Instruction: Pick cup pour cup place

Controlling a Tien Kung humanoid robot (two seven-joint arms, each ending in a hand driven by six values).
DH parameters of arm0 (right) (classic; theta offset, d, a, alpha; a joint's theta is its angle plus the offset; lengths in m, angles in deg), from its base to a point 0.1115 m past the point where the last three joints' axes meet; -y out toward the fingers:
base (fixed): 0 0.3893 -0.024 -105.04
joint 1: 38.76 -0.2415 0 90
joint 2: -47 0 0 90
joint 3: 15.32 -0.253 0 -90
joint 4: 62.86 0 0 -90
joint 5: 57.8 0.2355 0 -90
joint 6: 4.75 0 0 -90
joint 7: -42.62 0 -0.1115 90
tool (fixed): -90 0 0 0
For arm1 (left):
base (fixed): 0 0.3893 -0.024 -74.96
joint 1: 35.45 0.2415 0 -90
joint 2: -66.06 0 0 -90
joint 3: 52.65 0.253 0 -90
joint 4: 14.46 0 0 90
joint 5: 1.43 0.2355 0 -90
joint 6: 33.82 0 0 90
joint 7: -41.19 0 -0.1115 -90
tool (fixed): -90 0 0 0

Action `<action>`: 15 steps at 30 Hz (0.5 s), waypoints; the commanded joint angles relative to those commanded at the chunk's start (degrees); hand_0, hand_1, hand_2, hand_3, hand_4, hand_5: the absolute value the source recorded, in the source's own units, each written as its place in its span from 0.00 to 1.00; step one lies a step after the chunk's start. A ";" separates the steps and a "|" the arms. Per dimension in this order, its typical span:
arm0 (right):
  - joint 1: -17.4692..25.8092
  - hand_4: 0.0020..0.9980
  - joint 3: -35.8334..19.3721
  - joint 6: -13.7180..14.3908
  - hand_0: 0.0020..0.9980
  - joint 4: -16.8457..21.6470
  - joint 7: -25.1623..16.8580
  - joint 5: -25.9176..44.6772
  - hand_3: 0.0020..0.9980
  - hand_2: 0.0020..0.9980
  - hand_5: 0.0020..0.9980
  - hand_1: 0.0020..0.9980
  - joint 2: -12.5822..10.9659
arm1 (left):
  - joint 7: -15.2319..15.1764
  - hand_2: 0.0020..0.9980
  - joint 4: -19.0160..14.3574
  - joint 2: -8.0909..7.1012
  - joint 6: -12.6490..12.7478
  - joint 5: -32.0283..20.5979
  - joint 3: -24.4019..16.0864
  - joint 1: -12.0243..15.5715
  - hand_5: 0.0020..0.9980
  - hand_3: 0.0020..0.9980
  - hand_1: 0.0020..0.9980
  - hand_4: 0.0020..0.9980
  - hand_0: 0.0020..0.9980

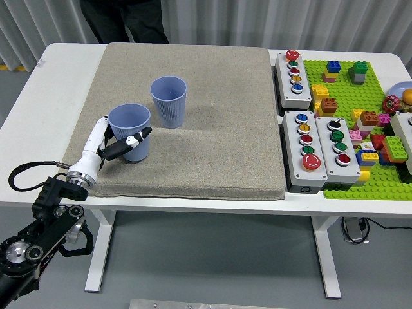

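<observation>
Cup gripped, fingers of left hand curled round its lower wall. Base on mat; second cup stands just beyond fingers. Lift, pour, placing all left.

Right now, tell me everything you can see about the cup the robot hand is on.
The near cup is a lavender-blue tumbler, plastic by the look, with faint vertical ribs and an open rim. It stands upright on the grey mat, near its front-left part, apart from the far cup. The left hand wraps its lower half, fingers curled round the wall. What is inside cannot be seen.
</observation>
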 joint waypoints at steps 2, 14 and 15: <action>0.10 0.00 -0.01 -0.01 0.69 0.01 0.02 -0.08 0.59 0.59 0.17 0.64 -0.02 | 0.27 0.47 -0.74 -0.37 0.11 1.13 -0.07 -0.32 0.38 0.46 0.45 0.85 0.55; 0.33 0.00 0.11 0.01 0.69 -0.04 -0.22 0.05 0.59 0.59 0.17 0.64 -0.39 | 2.61 0.46 -2.20 -5.41 -0.31 6.99 0.29 -7.21 0.38 0.45 0.43 0.85 0.48; 0.30 0.00 0.12 0.02 0.69 -0.04 -0.23 0.08 0.59 0.59 0.17 0.64 -0.40 | 2.69 0.46 -2.18 -5.57 -0.36 7.11 0.34 -7.51 0.38 0.45 0.43 0.85 0.48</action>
